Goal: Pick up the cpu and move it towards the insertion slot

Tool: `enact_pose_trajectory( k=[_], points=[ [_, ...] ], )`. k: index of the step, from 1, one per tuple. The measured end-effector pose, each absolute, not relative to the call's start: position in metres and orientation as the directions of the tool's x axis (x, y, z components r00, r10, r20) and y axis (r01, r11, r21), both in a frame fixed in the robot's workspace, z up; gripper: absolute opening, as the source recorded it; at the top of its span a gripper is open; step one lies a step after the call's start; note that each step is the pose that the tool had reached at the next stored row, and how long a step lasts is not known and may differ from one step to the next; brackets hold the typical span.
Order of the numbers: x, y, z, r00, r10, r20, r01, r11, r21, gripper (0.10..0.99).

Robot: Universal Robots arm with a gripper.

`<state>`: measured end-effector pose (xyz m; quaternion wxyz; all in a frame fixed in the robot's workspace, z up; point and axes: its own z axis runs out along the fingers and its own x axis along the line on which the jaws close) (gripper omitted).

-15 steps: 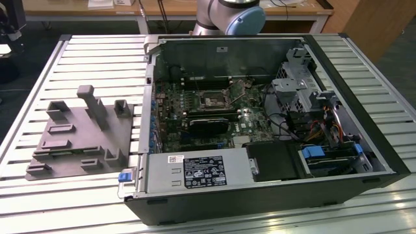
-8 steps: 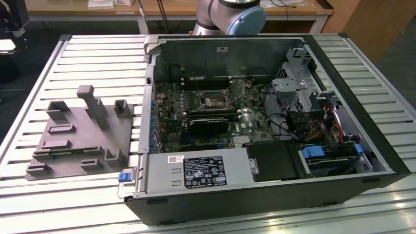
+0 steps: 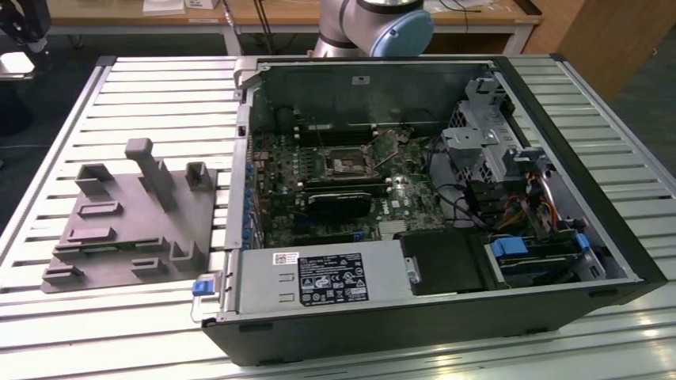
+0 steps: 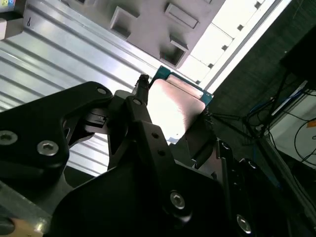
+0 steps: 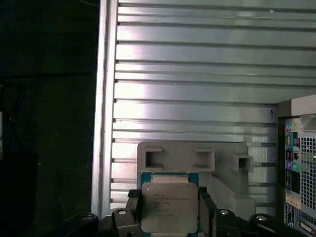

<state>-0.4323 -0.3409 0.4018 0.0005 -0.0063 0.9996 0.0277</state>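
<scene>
The cpu (image 5: pixel 169 207), a flat square chip with a silvery top and green edge, sits clamped between my gripper's (image 5: pixel 169 217) two black fingers (image 5: pixel 132 207), high above the ribbed table. In the second wrist view the cpu (image 4: pixel 174 101) shows bright between the fingers (image 4: pixel 140 101) of the gripper (image 4: pixel 173 116), which is shut on it. The insertion slot (image 3: pixel 347 165), a small dark square socket with a silver frame, lies on the green board inside the open computer case (image 3: pixel 549 95). The arm's base (image 3: pixel 375 24) stands behind the case.
A grey fixture plate (image 3: pixel 127 229) with upright blocks lies on the ribbed metal table (image 3: pixel 158 87) at the exterior view's left; it appears below the chip in the first wrist view (image 5: pixel 192 158). The case corner (image 5: pixel 296 148), a black card (image 3: pixel 338 204) and drive cages (image 3: pixel 486 150) surround the socket.
</scene>
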Motion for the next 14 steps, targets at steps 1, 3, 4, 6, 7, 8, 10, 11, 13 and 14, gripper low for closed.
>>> enact_pose_trajectory(
  k=[1,3,4,6,7,8,10,11,13,14],
  points=[
    [-0.432,-0.341,0.402,-1.0,-0.012,-0.002,-0.013,0.998,0.056,0.545],
    [-0.43,-0.341,0.402,-1.0,-0.013,-0.002,-0.013,0.998,0.055,0.545],
    [-0.428,-0.341,0.402,-1.0,-0.013,-0.001,-0.013,0.998,0.054,0.545],
    [-0.424,-0.341,0.402,-1.0,-0.013,-0.001,-0.013,0.998,0.054,0.545],
    [-0.421,-0.341,0.402,-1.0,-0.013,-0.001,-0.013,0.998,0.054,0.545],
    [-0.418,-0.341,0.402,-1.0,-0.012,-0.001,-0.012,0.998,0.054,0.545],
    [-0.411,-0.341,0.402,-1.0,-0.012,-0.001,-0.013,0.998,0.054,0.545],
    [-0.408,-0.34,0.402,-1.0,-0.012,-0.002,-0.013,0.998,0.054,0.545],
    [-0.402,-0.34,0.402,-1.0,-0.012,-0.001,-0.013,0.998,0.053,0.545],
    [-0.399,-0.34,0.402,-1.0,-0.012,-0.002,-0.012,0.999,0.053,0.545]
  ],
)
